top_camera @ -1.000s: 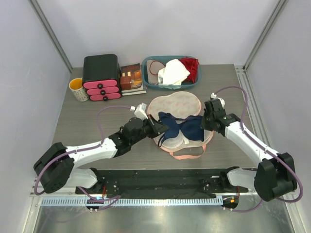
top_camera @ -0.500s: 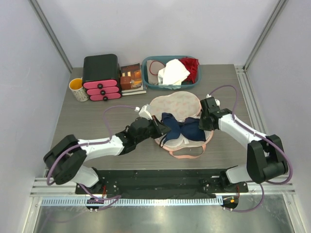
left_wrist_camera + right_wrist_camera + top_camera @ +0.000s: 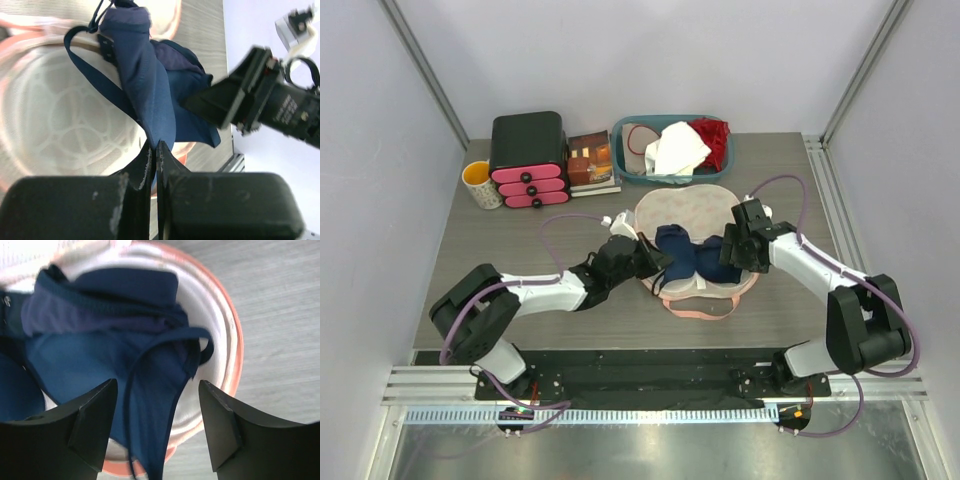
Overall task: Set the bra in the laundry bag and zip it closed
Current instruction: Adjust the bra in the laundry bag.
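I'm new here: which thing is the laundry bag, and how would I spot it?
Start with the grey table and look at its middle, just in front of the teal basket. The laundry bag lies open there, with a dark blue bra on its near half. Unlike the basket, it is a flat, pale pink, floral-printed pouch.

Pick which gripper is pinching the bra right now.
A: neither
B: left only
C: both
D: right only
B: the left gripper is shut on a fold of the bra, while the right gripper stands open above it, with its fingers clear of the fabric.
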### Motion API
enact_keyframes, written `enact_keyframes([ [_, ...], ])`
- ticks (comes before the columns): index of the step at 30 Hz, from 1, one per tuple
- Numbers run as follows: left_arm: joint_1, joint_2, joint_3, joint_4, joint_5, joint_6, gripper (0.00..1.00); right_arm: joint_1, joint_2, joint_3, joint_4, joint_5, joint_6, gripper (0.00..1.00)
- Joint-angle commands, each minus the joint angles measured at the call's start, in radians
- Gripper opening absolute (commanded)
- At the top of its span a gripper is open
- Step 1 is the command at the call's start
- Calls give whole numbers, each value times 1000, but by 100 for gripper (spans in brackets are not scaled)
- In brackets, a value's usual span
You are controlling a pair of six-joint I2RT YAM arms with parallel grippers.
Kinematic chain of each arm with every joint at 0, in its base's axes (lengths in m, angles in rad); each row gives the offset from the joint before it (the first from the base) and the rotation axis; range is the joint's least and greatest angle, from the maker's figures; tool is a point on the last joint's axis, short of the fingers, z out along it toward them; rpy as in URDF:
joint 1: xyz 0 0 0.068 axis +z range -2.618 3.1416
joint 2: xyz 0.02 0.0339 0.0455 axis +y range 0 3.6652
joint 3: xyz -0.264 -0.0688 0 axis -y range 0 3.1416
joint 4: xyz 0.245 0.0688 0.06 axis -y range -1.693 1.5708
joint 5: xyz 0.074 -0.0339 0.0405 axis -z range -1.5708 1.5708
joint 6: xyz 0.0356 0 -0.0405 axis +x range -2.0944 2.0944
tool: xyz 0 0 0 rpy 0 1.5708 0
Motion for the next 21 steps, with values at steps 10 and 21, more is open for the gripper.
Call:
enact_keyframes([
  [10,33,33,-6,39,9,7,0,268,-224,136,-308,272,102,75],
  [21,34,5,13,24,35,-1,0,387,-427,-213,410,-112,178,80],
])
